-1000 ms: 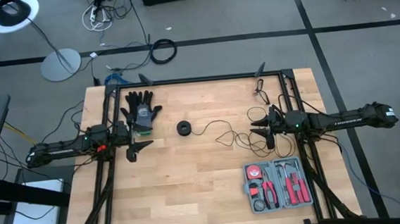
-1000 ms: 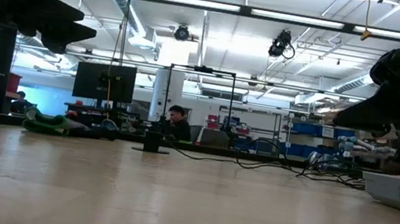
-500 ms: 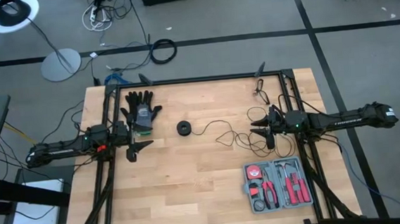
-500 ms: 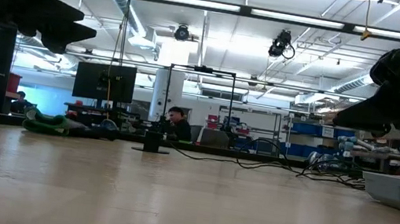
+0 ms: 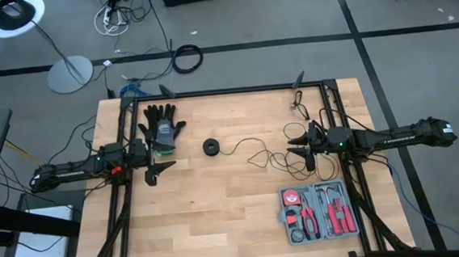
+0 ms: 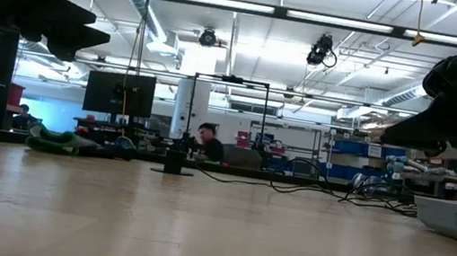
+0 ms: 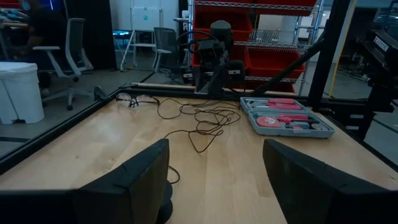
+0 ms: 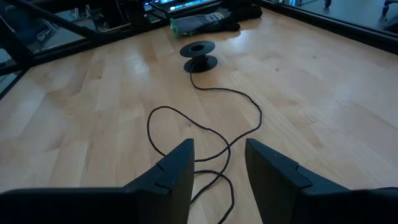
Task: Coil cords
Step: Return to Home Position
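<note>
Log thin black wire [image 5: 251, 154] slack in loose loops mid-desk [image 5: 220, 218], running from small round spool [image 5: 211, 147] to beneath right jaws. Likely light, limp, tangle-prone; best pinched close to spool, or spool itself taken. Left jaws wide apart, empty, by glove [image 5: 163, 127]; right jaws parted, empty.

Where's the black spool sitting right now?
In the high view the black spool stands on the table just left of centre, right of the gloves, its thin wire trailing off to the right.
</note>
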